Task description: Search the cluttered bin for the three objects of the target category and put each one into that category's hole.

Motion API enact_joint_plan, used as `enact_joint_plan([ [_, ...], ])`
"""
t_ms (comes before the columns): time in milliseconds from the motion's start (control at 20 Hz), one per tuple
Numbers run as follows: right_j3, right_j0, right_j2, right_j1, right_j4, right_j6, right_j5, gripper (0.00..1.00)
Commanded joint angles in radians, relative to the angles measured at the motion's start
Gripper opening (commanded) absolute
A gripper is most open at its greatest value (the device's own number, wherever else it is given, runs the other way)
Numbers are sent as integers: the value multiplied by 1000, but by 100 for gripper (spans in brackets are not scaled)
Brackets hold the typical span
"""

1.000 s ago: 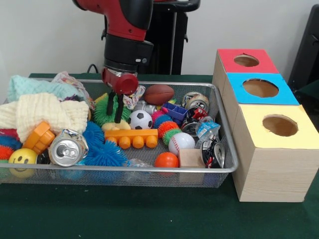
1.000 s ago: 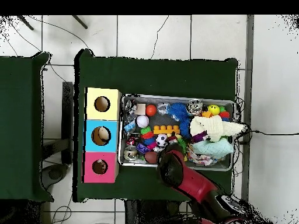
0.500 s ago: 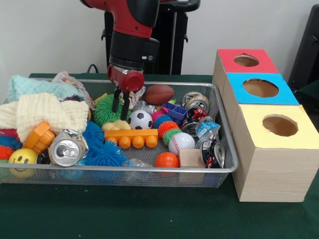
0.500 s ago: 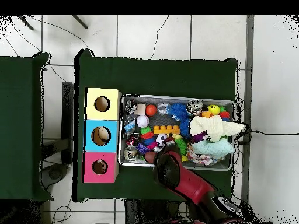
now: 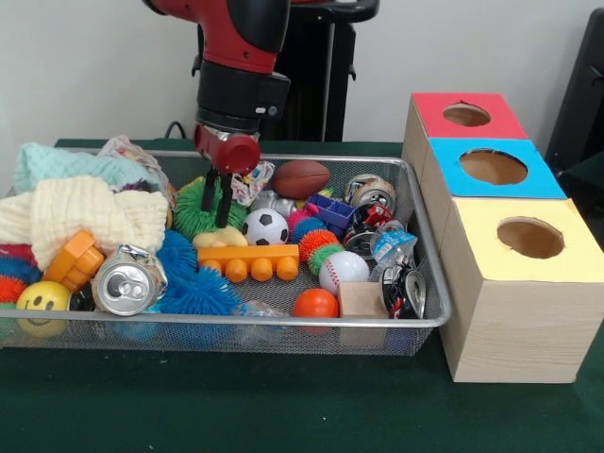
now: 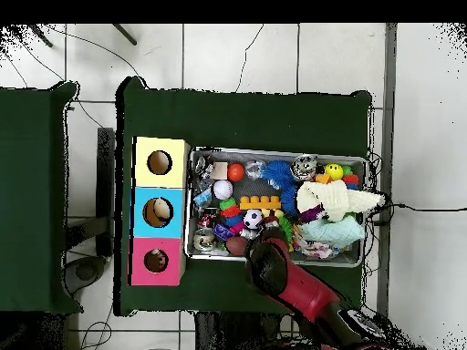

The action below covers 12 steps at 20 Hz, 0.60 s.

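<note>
From the front, the red and black arm (image 5: 236,57) comes down over the back of the bin (image 5: 283,323), a wire mesh basket on the green worktop (image 5: 283,406). The gripper (image 5: 216,219) hangs with its two dark fingers (image 5: 208,198) a little apart, tips just in front of a green spiky ball (image 5: 193,209); nothing is pinched between them. Just right of the tips lies a soccer ball (image 5: 265,226), with a brown football (image 5: 301,177) behind it. An orange block with studs (image 5: 249,260) lies below the fingers. At the left, a cream knitted cloth (image 5: 80,215) and a pale teal one (image 5: 66,165) are heaped; a drinks can (image 5: 127,280) and a yellow smiley ball (image 5: 42,300) lie by the front rim. A baseball (image 5: 343,271) and an orange ball (image 5: 315,304) sit toward the right. No plush animal can be made out in the clutter. Beside the bin stand three wooden boxes with round holes: red top (image 5: 466,114), blue top (image 5: 493,167), yellow top (image 5: 528,238).

From overhead, the arm (image 6: 292,283) reaches up into the bin (image 6: 278,151) from its lower edge and covers the gripper, so the fingers cannot be seen here. The yellow (image 6: 160,162), blue (image 6: 158,211) and red (image 6: 155,261) boxes line the bin's left side.
</note>
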Motion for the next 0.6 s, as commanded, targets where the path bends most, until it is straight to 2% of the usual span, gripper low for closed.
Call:
enact_joint_plan([
  [50, -63, -28, 55, 71, 13, 196, -58, 100],
  [250, -76, -10, 41, 90, 34, 185, -50, 100],
  [300, -99, 0, 39, 129, 44, 182, -62, 100],
  [600, -109, 1, 43, 145, 51, 178, -55, 100],
])
